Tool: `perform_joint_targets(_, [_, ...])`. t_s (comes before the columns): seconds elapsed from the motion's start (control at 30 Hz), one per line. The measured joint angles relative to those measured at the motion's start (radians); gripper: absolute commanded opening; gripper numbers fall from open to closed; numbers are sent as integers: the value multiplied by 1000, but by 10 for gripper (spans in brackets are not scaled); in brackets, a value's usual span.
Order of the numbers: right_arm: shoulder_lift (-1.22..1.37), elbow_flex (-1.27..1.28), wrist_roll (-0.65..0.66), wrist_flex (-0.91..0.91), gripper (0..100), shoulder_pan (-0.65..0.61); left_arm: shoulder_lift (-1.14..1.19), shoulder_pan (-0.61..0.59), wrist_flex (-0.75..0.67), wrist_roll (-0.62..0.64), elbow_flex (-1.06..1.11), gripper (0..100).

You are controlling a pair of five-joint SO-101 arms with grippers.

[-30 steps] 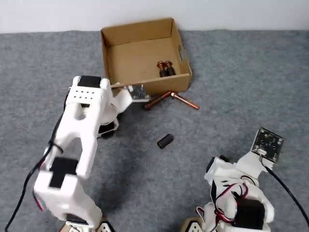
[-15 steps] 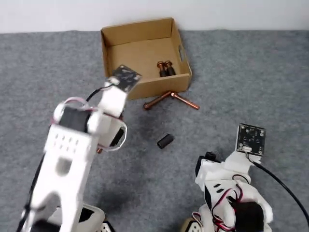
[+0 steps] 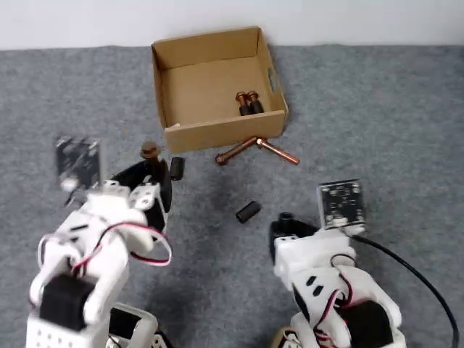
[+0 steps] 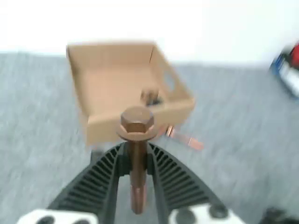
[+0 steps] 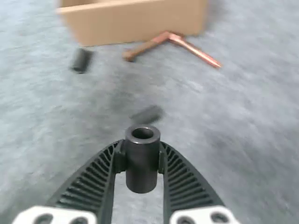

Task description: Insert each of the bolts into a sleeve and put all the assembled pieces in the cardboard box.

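1. The left gripper (image 4: 136, 150) clamps a bolt (image 4: 136, 125) upright, head up, centre left of the high view.
2. The right gripper (image 5: 141, 152) grips a sleeve (image 5: 142, 173) bore-up, lower centre, likely so the shank can enter.
3. The cardboard box (image 3: 217, 134) waits upper centre.

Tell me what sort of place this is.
Likely a robotics lab bench: a grey felt-covered table against a white wall, two small white arms side by side, and a cardboard box with loose bolts.
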Motion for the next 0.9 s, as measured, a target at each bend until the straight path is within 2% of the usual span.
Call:
perform_joint_targets(0.17, [6, 0, 43, -112, 9, -206, -203, 17, -138, 11, 143, 5])
perform_joint_targets(0.3, [11, 0, 144, -219, 9, -319, -367, 132, -196, 25, 239, 5])
perform_joint_targets(0.43, [11, 0, 238, -293, 9, -388, -477, 252, -198, 80, 307, 5])
perform_joint_targets(0.63, [11, 0, 316, -305, 9, -439, -520, 285, -206, 106, 334, 5])
perform_joint_targets(0.9, [11, 0, 328, -305, 9, -442, -522, 336, -203, 138, 334, 5])
